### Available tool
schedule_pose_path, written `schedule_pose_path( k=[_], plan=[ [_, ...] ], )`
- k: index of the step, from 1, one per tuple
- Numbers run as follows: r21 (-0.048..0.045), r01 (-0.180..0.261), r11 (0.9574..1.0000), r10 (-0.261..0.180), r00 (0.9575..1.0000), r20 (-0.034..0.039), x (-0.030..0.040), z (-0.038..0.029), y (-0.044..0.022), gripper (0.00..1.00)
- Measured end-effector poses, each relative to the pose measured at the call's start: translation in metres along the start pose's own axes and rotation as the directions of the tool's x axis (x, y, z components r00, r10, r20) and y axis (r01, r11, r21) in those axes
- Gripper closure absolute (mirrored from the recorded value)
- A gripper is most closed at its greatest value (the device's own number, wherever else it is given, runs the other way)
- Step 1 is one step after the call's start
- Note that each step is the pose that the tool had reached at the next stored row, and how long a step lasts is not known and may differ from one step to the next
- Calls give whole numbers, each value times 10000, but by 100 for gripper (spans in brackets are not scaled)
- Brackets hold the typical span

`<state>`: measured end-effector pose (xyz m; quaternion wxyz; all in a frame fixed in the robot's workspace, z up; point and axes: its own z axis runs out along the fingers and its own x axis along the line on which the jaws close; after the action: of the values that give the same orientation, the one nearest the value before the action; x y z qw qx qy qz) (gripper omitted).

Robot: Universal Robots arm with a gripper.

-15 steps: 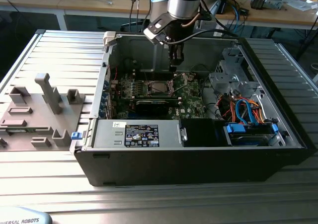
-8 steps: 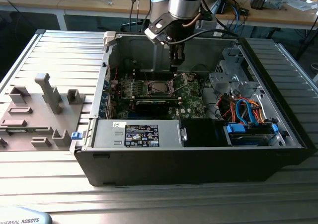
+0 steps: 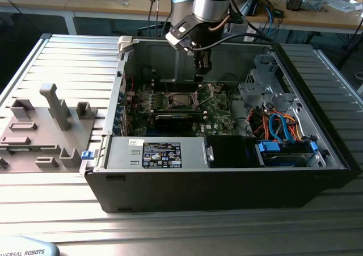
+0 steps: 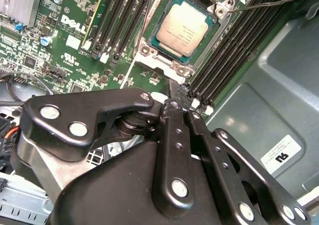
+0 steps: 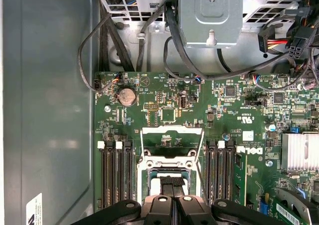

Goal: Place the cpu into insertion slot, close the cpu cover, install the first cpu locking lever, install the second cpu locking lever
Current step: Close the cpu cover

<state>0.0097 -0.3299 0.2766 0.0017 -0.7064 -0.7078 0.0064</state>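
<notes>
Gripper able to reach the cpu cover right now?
Likely yes. In the first wrist view the cover stands open at the edge of the socket, the gripper hangs right over that socket, and nothing lies between them.

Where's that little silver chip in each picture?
Exterior view: the cpu lies in the middle of the green board and is hard to make out.
Second wrist view: cpu in plain sight, beyond the fingers.
First wrist view: a pale patch beside the fingers.
Shared landmark: the black memory slots flanking it.
</notes>
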Motion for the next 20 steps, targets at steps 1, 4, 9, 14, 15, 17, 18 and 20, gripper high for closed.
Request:
schedule_pose_path(
  k=[1,4,9,14,15,17,18,20],
  plan=[
    [0,0,10000,0,10000,1,0,0,8,89],
    [0,-1,10000,1,10000,0,0,0,26,89],
    [0,0,10000,0,10000,0,0,-1,51,89],
    [0,-1,10000,1,10000,0,0,-1,91,89],
    [0,0,10000,0,10000,0,0,-1,103,89],
    [0,0,10000,0,10000,1,0,-1,111,89],
    [0,-1,10000,1,10000,0,0,-1,120,89],
    [0,0,10000,0,10000,-1,0,-1,135,89]
  ],
)
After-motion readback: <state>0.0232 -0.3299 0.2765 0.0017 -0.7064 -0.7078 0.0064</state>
